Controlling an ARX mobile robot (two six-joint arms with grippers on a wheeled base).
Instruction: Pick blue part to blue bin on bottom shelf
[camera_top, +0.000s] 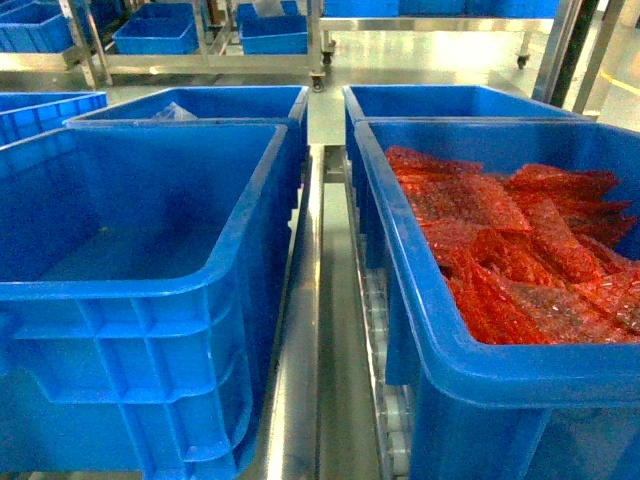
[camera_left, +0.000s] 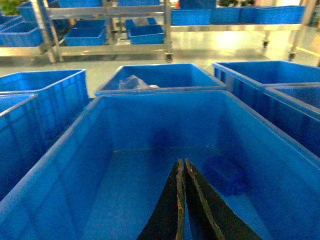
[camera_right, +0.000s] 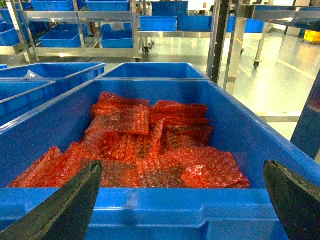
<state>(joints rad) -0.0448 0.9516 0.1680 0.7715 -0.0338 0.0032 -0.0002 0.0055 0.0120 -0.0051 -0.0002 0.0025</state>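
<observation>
Blue part (camera_left: 226, 173) in blue bin (camera_left: 75, 150), left jaws closed, right jaws wide.

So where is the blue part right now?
In the left wrist view, the blue part lies on the floor of the near left bin, toward its right wall, just right of the shut left gripper.

Only the gripper fingers show of the robot. The left gripper (camera_left: 182, 172) has two long, dark, nearly black fingers (camera_left: 167, 215) that taper from broad bases to thin tips, with worn, rough, lighter-flecked inner edges. The right gripper (camera_right: 185, 172) shows two dark, matte fingers (camera_right: 70, 207) with rounded tips and a slightly grainy surface.
</observation>
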